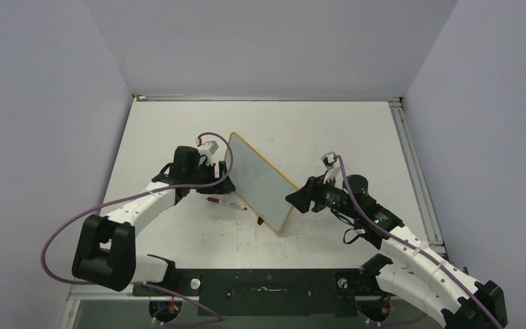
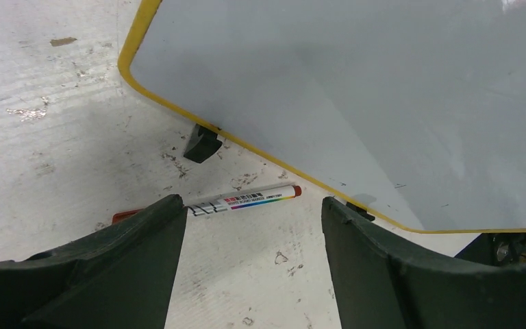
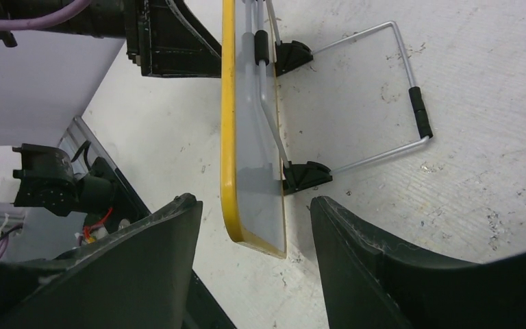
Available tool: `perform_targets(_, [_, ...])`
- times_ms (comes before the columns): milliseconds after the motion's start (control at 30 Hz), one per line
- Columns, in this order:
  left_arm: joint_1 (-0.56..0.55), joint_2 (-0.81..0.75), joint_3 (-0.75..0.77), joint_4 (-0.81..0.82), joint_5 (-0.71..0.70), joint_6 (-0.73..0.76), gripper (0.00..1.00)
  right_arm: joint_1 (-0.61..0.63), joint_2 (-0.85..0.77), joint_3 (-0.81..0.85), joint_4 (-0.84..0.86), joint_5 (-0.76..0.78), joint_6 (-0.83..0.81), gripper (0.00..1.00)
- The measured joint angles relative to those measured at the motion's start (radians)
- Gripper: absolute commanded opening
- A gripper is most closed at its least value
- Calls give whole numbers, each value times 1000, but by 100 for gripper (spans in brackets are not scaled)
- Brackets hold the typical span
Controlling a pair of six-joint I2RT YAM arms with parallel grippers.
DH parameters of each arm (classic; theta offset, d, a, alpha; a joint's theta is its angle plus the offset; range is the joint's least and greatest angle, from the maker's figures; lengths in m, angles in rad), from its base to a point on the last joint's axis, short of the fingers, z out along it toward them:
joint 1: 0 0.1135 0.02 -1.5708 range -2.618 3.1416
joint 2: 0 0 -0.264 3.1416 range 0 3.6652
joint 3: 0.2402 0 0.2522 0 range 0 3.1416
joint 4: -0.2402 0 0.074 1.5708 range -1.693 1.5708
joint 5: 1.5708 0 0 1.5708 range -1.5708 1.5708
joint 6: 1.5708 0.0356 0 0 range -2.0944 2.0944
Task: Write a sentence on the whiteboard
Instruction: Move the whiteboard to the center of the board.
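Observation:
The whiteboard (image 1: 259, 179) stands tilted on its long edge in the middle of the table, with a yellow rim and a grey-white face. The face (image 2: 356, 89) shows no red writing, so the sentence is not in view. A white marker pen (image 2: 246, 199) with a red cap lies on the table before the board's lower edge, and also shows in the top view (image 1: 227, 203). My left gripper (image 2: 252, 203) is open and empty above the pen, near the board's left end (image 1: 220, 175). My right gripper (image 3: 253, 200) is open and empty, straddling the board's near corner (image 1: 300, 199) without touching it.
A wire stand (image 3: 411, 96) with black clips props the board from behind. A black foot (image 2: 202, 142) sits under the board's lower edge. A metal rail (image 1: 411, 171) runs along the table's right side. Grey walls enclose the table.

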Motion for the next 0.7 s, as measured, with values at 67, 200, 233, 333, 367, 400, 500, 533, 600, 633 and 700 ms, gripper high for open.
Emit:
perform_targets(67, [0,26,1,15,15,-13,67,8,19,-3,29,0,-3,51])
perform_targets(200, [0,78,5,47,44,-28,62,16,34,-10,70,-3,-15,36])
perform_targets(233, [-1,91,6,52,49,-32,62,16,39,-10,76,-3,-19,33])
perform_targets(333, [-3,119,7,64,56,-42,61,16,51,-10,83,-2,-27,23])
perform_targets(367, [-5,122,7,65,57,-44,61,16,56,-10,86,-3,-30,19])
perform_targets(400, [-6,122,7,66,57,-45,61,16,62,-10,88,-4,-34,14])
perform_targets(500, [-11,103,6,71,50,-47,62,16,88,-9,94,-11,-60,5])
perform_targets(533, [-11,85,4,71,43,-48,62,16,98,-7,95,-12,-76,5])
perform_targets(600, [-11,20,-8,71,21,-49,64,14,120,-2,101,-19,-93,5])
perform_targets(633, [-11,-31,-16,71,4,-50,64,7,131,5,102,-29,-102,5])
perform_targets(700, [-9,-117,-24,69,-19,-50,64,-7,150,18,101,-58,-117,5])
